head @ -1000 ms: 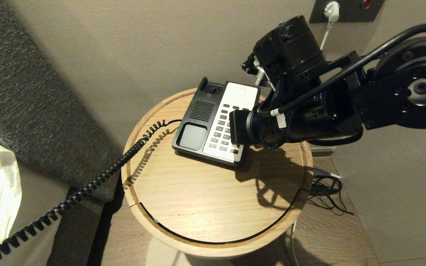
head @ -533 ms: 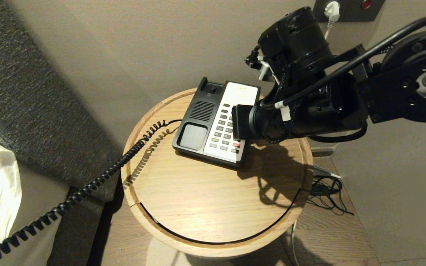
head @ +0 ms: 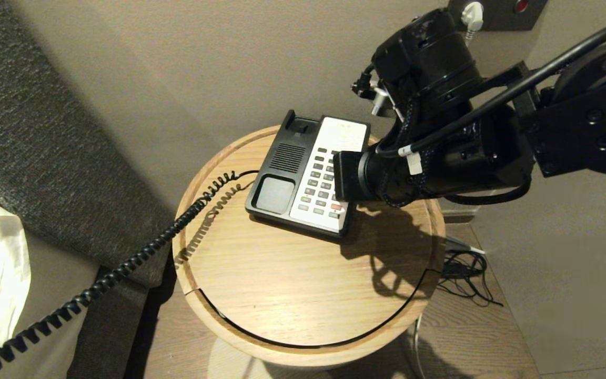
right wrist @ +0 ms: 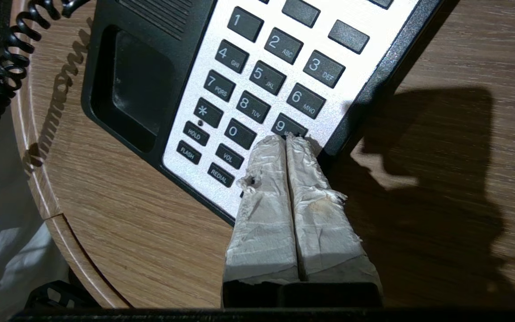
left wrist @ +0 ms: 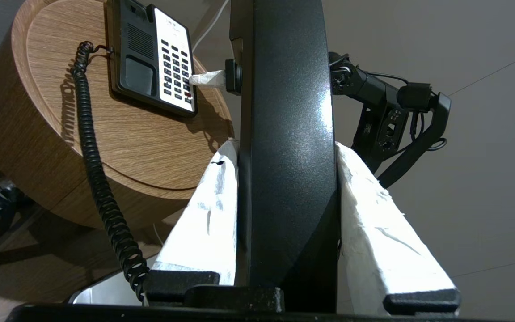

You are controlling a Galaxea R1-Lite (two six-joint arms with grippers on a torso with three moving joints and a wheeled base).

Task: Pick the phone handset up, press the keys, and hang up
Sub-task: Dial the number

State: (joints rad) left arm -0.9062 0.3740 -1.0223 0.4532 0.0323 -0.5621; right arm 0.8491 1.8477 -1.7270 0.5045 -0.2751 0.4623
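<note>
Right gripper (right wrist: 286,139): we see its white-wrapped fingers pressed together, holding nothing, tips at the dark "9" key (right wrist: 288,126).
Left gripper (left wrist: 284,154): we see it clamped on the long glossy black plastic phone handset (left wrist: 286,134), away from the table.
Phone base (head: 303,176): black with silver keypad, on the round wooden table (head: 292,284).
Black coiled cord (head: 124,266): runs off the table's left edge.

Head view: high, angled down on round table (head: 282,295). Both wrist views share phone base (left wrist: 154,58), right one close.
</note>
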